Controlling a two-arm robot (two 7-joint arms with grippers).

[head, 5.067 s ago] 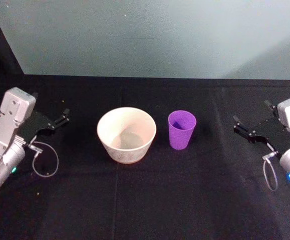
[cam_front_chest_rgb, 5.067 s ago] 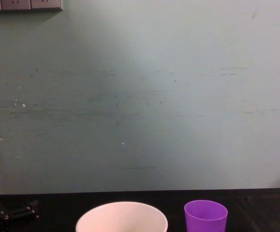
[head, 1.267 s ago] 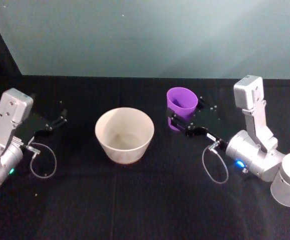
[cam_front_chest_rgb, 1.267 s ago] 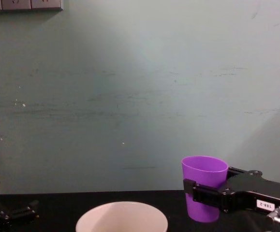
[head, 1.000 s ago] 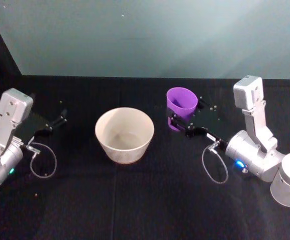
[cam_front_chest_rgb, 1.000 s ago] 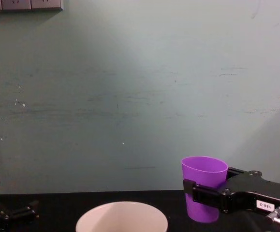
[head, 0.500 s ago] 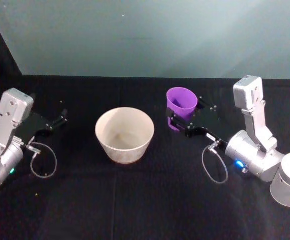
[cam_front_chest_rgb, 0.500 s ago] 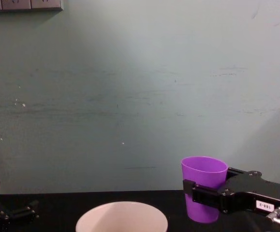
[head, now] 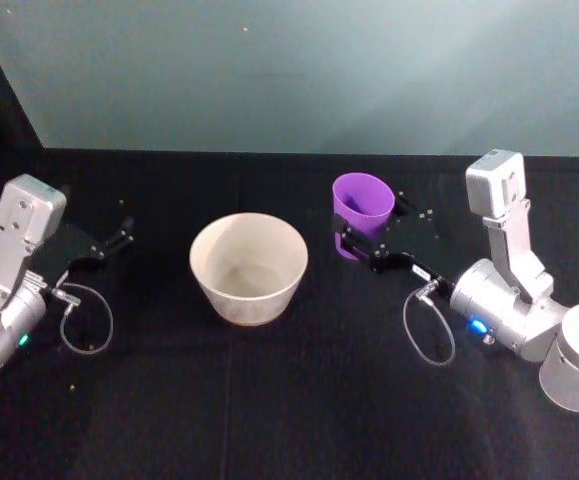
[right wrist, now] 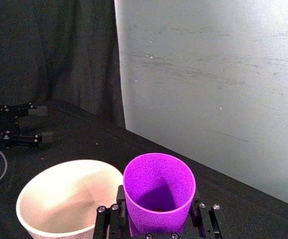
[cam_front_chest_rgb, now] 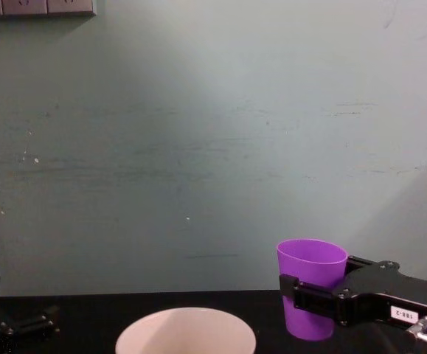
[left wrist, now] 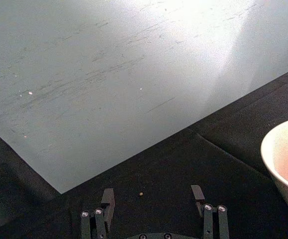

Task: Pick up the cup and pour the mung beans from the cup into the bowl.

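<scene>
Black cloth covers the surface (head: 269, 400), and a pale blue-green wall (head: 299, 70) rises behind it. Near the middle of the cloth stands the wide round white bowl (head: 249, 298), upright, its pale inside bare as far as can be seen.

Just to the right of the bowl is the small smooth purple plastic cup (head: 362, 203), upright and apart from the bowl's rim. The right gripper (head: 354, 240) reaches in from the robot's right side and has hold of it. Its black jaws are closed against the cup's lower half, one on each side, with the open mouth standing clear above them. From the chest, the cup (cam_front_chest_rgb: 311, 259) sits in the right gripper (cam_front_chest_rgb: 310, 296) with its rim well above the rim of the bowl (cam_front_chest_rgb: 186, 328). The right wrist camera looks down into the cup (right wrist: 158, 186), where the bottom is in shadow and the contents cannot be made out. The bowl (right wrist: 44, 199) lies just beside it.

On the robot's left side, the left gripper (head: 117, 238) is well apart from the bowl and pointed toward it. Its jaws are spread wide with nothing between them, as the left wrist camera shows of the left gripper (left wrist: 152, 196).
</scene>
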